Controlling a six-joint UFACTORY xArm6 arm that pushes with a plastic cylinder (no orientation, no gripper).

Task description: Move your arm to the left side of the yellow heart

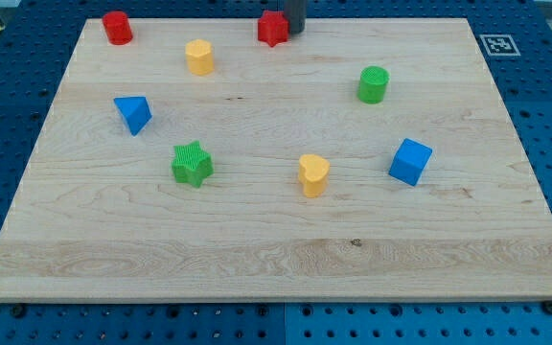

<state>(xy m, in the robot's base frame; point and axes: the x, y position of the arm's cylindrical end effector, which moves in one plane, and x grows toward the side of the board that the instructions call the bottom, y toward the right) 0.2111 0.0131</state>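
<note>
The yellow heart (313,174) stands on the wooden board (276,259) a little right of centre, toward the view's bottom. My rod shows at the view's top edge, and my tip (295,32) rests just right of the red star (272,28), touching or nearly touching it. The tip is far above the yellow heart in the view, slightly to its left.
A red cylinder (117,28) is at the top left, a yellow hexagonal block (199,57) right of it. A blue triangular block (133,114) and a green star (192,164) are on the left. A green cylinder (374,84) and a blue cube (410,161) are on the right.
</note>
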